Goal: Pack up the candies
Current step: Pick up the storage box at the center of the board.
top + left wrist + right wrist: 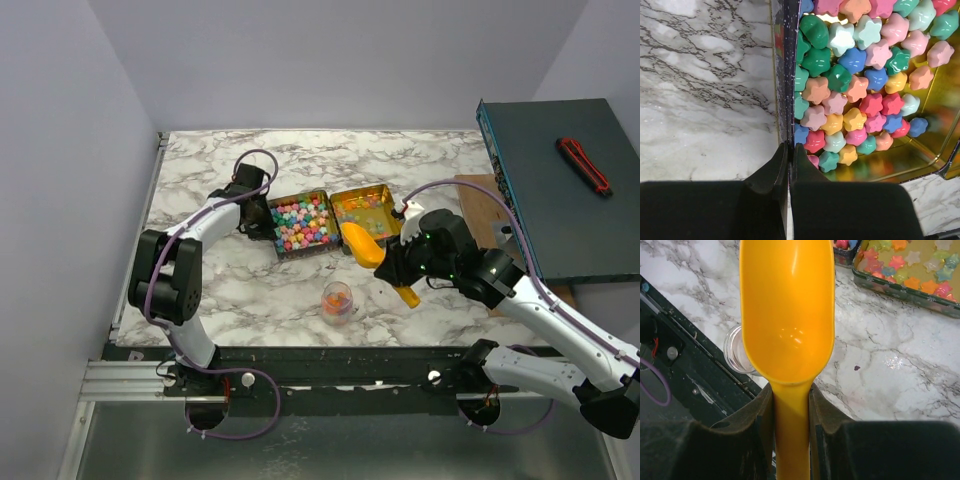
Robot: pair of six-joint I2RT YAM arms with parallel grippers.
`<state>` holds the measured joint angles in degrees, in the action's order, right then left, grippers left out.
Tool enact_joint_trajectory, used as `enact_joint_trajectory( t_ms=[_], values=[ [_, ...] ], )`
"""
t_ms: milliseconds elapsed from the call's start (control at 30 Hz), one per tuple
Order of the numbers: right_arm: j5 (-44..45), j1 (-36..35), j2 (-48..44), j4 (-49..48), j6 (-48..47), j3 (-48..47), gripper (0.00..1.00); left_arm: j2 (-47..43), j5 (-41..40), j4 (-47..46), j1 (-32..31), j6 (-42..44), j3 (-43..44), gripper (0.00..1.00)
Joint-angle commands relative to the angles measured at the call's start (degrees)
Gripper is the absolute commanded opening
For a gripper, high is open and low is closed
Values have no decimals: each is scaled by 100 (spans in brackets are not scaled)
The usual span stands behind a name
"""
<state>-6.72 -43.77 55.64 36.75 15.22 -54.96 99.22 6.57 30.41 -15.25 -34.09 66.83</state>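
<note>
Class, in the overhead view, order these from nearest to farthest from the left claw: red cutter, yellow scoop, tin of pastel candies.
1. Tin of pastel candies, pinched by the left claw.
2. Yellow scoop, centre-right.
3. Red cutter, far right.

Likely a robot lab, grey enclosure walls (330, 60), marbled table (250, 290)

Two tin trays (785, 75), dozens of candies (303, 222), one yellow scoop (362, 245), one small jar (337, 300), one red cutter (584, 164)

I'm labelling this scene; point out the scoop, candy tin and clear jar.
yellow-orange scoop (786, 315): right wrist view, bowl.
candy tin (784, 75): left wrist view, side wall.
clear jar (735, 352): right wrist view, glass rim.
</note>
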Motion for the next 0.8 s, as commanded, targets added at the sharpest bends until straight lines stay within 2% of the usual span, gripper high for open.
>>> enact_joint_trajectory(
  t_ms=[0,533,767],
  values=[
    [141,9,-4,125,79,-203,0,-10,625,-586,-49,-118,-458,0],
    [110,9,105,243,190,-367,1,-957,2036,-2452,291,-569,-2199,0],
    [127,9,111,311,234,-428,1,-1064,2564,-3384,444,-916,-2833,0]
  ],
)
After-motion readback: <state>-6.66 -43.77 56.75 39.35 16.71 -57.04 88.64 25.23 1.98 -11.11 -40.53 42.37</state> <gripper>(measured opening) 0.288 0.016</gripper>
